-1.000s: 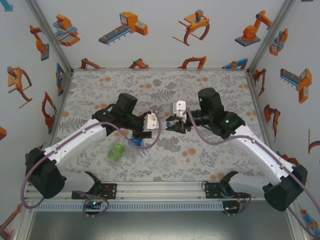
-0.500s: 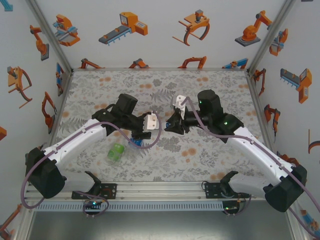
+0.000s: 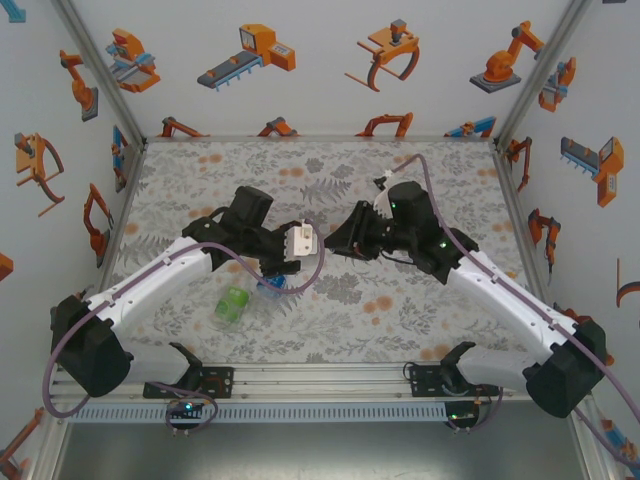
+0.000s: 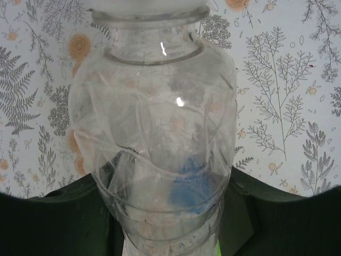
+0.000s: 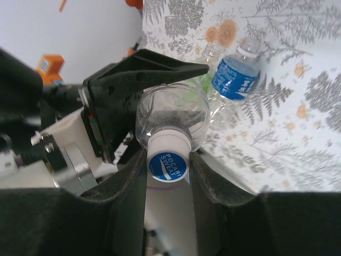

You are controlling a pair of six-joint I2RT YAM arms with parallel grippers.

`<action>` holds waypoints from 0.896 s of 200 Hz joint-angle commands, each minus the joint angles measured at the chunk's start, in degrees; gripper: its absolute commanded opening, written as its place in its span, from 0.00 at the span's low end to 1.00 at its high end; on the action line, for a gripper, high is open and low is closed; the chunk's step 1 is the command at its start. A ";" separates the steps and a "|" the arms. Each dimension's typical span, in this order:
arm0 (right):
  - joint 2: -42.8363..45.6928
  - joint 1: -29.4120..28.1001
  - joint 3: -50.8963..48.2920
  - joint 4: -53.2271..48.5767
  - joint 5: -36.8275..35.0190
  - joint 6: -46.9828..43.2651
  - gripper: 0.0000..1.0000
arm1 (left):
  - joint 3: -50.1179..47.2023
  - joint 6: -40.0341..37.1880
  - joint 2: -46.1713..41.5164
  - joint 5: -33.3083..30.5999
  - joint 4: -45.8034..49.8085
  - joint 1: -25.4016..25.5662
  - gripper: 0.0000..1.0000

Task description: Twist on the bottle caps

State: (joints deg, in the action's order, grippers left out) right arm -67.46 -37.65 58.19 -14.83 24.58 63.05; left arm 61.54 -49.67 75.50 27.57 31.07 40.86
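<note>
The left tool (image 4: 168,181) is clamped on the body of a clear bottle (image 4: 160,138). Its dark fingers (image 4: 256,208) press in from both sides low on the bottle, and the neck points towards the wrist camera. No label can be made out on this bottle. A blue patch shows through the plastic, but it is too blurred to identify.

The right tool (image 5: 168,157) meets the bottle from the opposite end. Its two fingers (image 5: 130,197) are closed on the cap (image 5: 168,164), one on each side. The cap has a white skirt and a round blue top with white lettering, and it sits on the bottle's neck. How far it is screwed down cannot be told. In the right wrist view the left tool's black finger lies along the bottle's shoulder just behind the cap.

In the overhead view the two tools face each other tip to tip above the middle of the patterned surface (image 3: 400,320). The held bottle is between them, clear of the surface.

Two more bottles lie on their sides on the surface below the left arm. The blue-labelled bottle (image 5: 234,74) is nearer the tools, and the green-labelled bottle (image 3: 232,305) is just beside it, towards the near-left. Neither tool touches them.
</note>
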 commanded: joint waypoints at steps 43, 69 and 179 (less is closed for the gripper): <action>-1.61 0.29 2.89 0.68 -5.46 4.47 0.00 | 1.32 -1.15 -1.07 6.57 -2.34 1.42 0.00; -1.05 0.55 4.24 0.65 -3.96 -5.94 0.36 | 1.31 -1.30 -1.08 6.53 -2.16 1.46 0.00; 4.48 1.00 7.44 -4.80 12.89 -71.86 0.50 | 1.31 -2.37 -0.97 7.11 -1.32 1.50 0.00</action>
State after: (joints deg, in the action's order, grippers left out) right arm -65.30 -36.82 64.25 -17.30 31.55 12.75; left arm 61.54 -50.30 75.48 32.25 29.34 42.24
